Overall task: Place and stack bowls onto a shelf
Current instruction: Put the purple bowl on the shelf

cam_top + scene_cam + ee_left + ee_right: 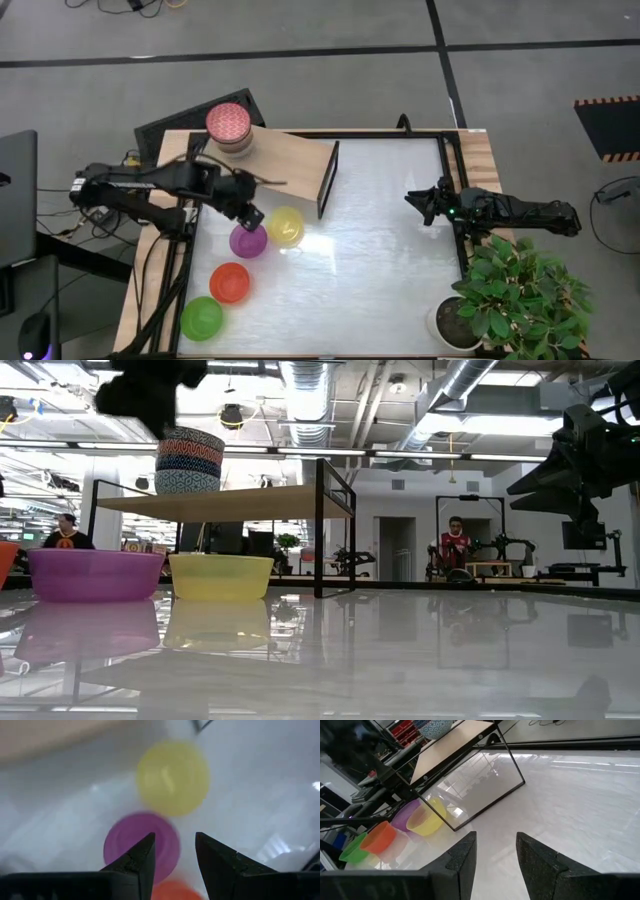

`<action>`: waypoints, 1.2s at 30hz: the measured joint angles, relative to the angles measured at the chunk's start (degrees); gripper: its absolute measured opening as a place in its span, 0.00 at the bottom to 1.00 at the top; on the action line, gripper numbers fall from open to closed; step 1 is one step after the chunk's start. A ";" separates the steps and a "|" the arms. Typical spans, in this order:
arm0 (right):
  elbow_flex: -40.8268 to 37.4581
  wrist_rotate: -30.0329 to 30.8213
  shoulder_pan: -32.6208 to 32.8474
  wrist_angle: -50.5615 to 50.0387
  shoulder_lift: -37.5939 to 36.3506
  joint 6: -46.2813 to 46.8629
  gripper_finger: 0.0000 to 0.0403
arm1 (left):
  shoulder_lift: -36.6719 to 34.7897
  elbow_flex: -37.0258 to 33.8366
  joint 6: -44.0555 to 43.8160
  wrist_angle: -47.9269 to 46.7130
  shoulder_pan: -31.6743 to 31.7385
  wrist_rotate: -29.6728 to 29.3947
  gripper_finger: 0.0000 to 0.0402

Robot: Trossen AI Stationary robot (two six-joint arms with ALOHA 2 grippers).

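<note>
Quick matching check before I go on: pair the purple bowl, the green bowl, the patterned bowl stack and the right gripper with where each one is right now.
Things:
1. purple bowl
2. green bowl
3. patterned bowl stack
4. right gripper

Places:
A. on top of the shelf
B. by the table's right edge, away from all the bowls
C. on the table just below the left gripper
D. end of the bowl row, near the table's front left corner

Pairs: 1-C, 2-D, 3-A, 4-B
</note>
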 joint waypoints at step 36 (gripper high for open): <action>0.00 -0.02 0.02 -0.02 0.00 -0.19 0.41 | -0.04 -33.90 -13.74 14.43 -5.74 1.94 0.53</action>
